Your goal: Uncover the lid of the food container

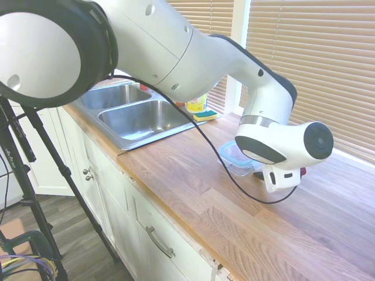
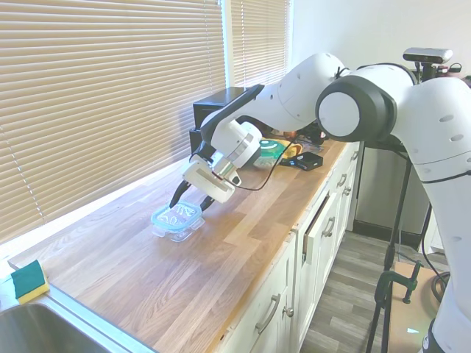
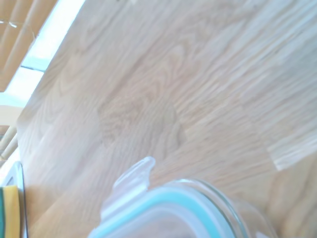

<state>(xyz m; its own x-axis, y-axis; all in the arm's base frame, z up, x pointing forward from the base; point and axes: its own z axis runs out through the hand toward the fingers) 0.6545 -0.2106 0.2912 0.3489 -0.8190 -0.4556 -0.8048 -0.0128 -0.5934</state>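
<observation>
We see the food container (image 2: 176, 223) near the middle of the second exterior view, standing on the wooden surface (image 2: 147, 279), a little left of the frame centre. The lid (image 2: 176, 215) with its teal rim lies on top of the container, and it looks a bit tilted, though we cannot say if it is lifted on one side.

The gripper (image 2: 193, 200) hangs just above the right edge of the lid, coming down from the white arm (image 2: 294, 95) that enters from the upper right of this frame. Two dark fingers (image 2: 179, 194) point down to the lid; they stand apart, one on the window side and one on the front side, and the far one seems to touch the rim, but we cannot tell if they pinch it.

In the first exterior view the container (image 1: 234, 159) is right of the centre, partly hidden behind the wrist of the arm. The steel sink (image 1: 137, 114) is in the upper left of that frame, with a yellow-green sponge (image 1: 206, 115) just beside its far corner.

In the wrist view the lid (image 3: 168, 210) fills the bottom centre, with one clear tab (image 3: 132, 181) standing out over the wood.
</observation>
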